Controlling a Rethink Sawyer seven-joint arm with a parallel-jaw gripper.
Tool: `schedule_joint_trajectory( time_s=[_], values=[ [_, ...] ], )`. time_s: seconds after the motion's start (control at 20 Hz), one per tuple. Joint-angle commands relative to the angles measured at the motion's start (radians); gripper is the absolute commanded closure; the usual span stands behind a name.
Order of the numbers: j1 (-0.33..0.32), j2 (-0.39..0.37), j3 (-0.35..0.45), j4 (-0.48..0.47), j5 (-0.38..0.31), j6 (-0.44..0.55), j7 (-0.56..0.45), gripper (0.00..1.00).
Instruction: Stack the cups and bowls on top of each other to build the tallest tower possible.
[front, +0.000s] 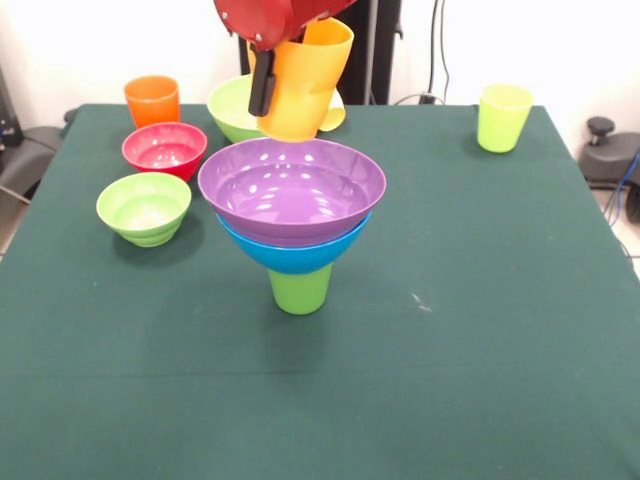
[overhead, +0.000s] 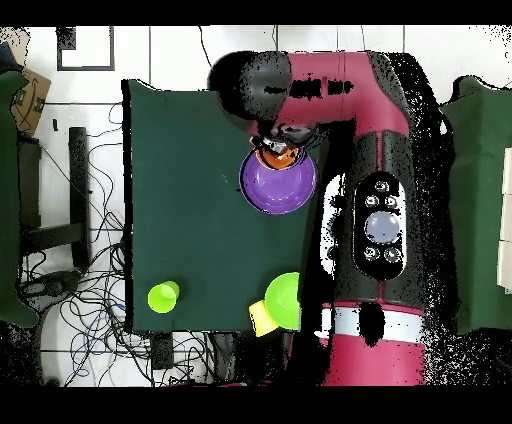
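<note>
Hanging well above the near rim of the purple bowl (front: 291, 188), the orange-yellow cup (front: 302, 78) is clenched in the gripper (front: 268, 72), one dark finger (front: 263, 82) pressed down its outer wall, the other hidden from the front view. The cup is mouth up and tilted, its narrow base pointing down toward the bowl's near edge rather than its middle. Under it stands the tower: a green cup (front: 300, 289) mouth up on the surface (front: 480, 330), a blue bowl (front: 293, 256) resting on that, and the purple bowl nested in the blue one. What the coming move turns on is that offset: the bowl's centre lies beyond the cup in the front view, so I judge the cup needs to go back and be set upright before it goes down, or it will land on the sloping wall and tip. Off to the side sit a red bowl (front: 164, 148), a small lime bowl (front: 144, 207), an orange cup (front: 152, 100), a large lime bowl (front: 232, 108) behind the gripper, and a yellow-green cup (front: 503, 117) well apart.
</note>
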Motion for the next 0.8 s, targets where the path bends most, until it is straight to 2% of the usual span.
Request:
schedule_joint_trajectory(
  time_s=[0.05,0.8],
  values=[
    [-0.021,0.049,0.092,0.152,-0.017,-0.047,-0.113,1.0],
    [-0.025,0.075,0.095,0.132,-0.073,-0.051,-0.133,1.0]
  ],
)
